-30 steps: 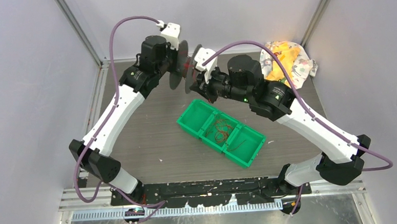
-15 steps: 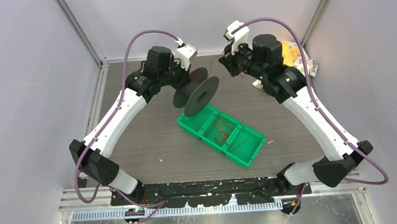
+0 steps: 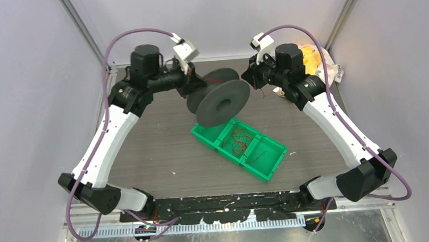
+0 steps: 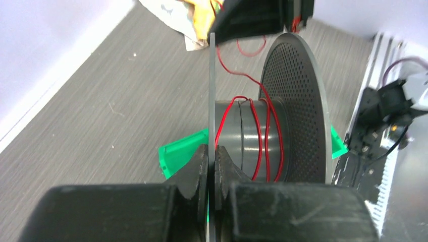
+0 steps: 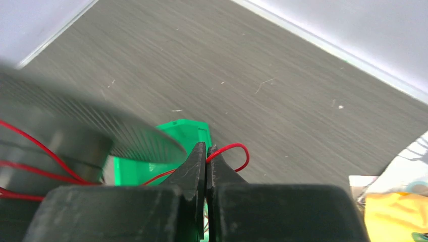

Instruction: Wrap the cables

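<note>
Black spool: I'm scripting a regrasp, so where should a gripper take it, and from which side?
I'd pinch the thin flange rim edge-on, from outside the disc, as the left gripper does. The flange is flat and narrow enough for the jaws; the core is wide and carries red cable turns.

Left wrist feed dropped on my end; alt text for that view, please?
The left gripper is shut on one flange of the black spool, above the grey table. A few turns of red cable circle its hub, one strand leading to the right gripper at top.

Robotics lab cell: plain white walls (image 3: 23, 109), aluminium framing (image 3: 84, 33), grey bench table (image 3: 158, 151).
</note>
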Tool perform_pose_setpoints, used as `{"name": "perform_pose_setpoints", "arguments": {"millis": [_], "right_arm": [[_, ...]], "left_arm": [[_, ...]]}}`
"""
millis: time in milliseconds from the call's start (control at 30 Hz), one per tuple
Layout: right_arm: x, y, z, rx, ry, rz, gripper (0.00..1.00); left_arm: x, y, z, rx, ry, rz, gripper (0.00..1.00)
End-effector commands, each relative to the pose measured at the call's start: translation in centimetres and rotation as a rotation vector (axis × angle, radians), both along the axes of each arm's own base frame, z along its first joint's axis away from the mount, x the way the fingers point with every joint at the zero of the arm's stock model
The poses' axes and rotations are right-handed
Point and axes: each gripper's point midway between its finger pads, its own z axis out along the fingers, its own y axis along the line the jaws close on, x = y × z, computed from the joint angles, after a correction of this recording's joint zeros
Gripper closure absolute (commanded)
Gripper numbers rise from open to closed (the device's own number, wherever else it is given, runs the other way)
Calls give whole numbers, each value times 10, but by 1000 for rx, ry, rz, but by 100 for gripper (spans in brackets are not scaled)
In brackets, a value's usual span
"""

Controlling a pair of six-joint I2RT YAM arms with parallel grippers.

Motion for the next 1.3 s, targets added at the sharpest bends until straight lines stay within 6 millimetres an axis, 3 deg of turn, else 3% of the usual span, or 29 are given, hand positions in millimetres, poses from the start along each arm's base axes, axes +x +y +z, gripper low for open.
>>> {"name": "perform_pose_setpoints", "arguments": {"millis": [0, 133, 300, 500, 767, 1267], "right_arm": [[-8, 15, 10, 91, -8, 88, 99], [-17, 25, 4, 152, 36, 133, 99], [-25, 37, 2, 282, 76, 162, 99], [-29, 50, 6, 427, 134, 181, 81], [-31, 68, 7, 557, 178, 204, 67], [-31, 67, -15, 525, 220, 174, 46]], "left_arm": [[-12, 20, 108, -294, -172, 2, 100], [0, 43, 143, -473, -141, 73, 100], [16, 55, 166, -616, -114, 138, 100], [32, 61, 173, -732, -72, 215, 100], [39, 68, 179, -805, -59, 267, 100], [30, 94, 203, -850, -140, 398, 100]]}}
